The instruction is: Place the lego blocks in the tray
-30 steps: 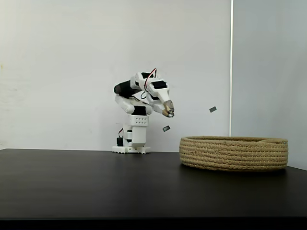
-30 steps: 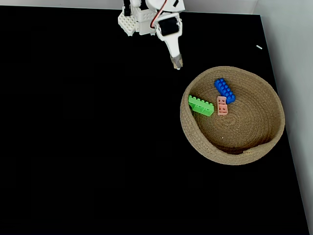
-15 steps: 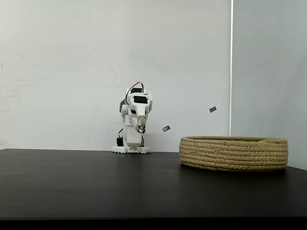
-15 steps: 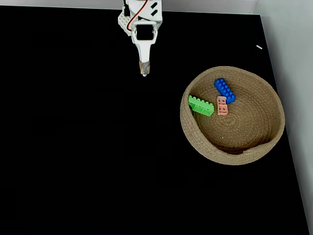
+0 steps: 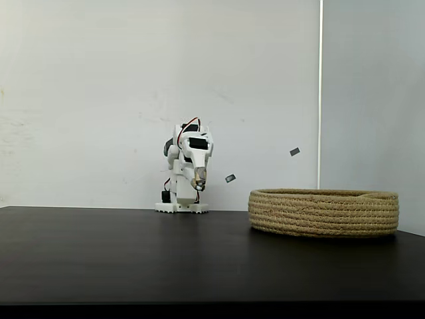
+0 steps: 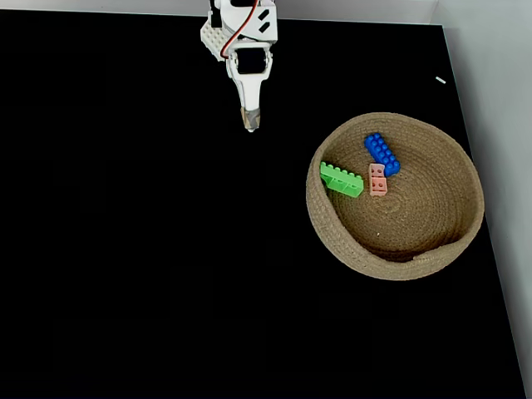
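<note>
The tray (image 6: 432, 249) is a round woven rope basket at the right of the black table; from the side it shows as a low tan ring (image 5: 323, 212). Three lego blocks lie inside it: a green one (image 6: 342, 179) against the left wall, a blue one (image 6: 381, 154) further back, and a pale pink one (image 6: 378, 179) between them. My gripper (image 6: 252, 125) hangs shut and holding nothing near the arm's base, well left of the tray, pointing down at the table (image 5: 198, 185).
The white arm base (image 6: 218, 37) stands at the table's far edge. A white wall rises behind it, with two small dark marks (image 5: 295, 151) on it. The table's right edge (image 6: 478, 208) runs just past the tray.
The arm swung away from the tray toward its base and folded down. In the last half second the gripper shifted only slightly and dropped a little lower. The blocks have not moved.
</note>
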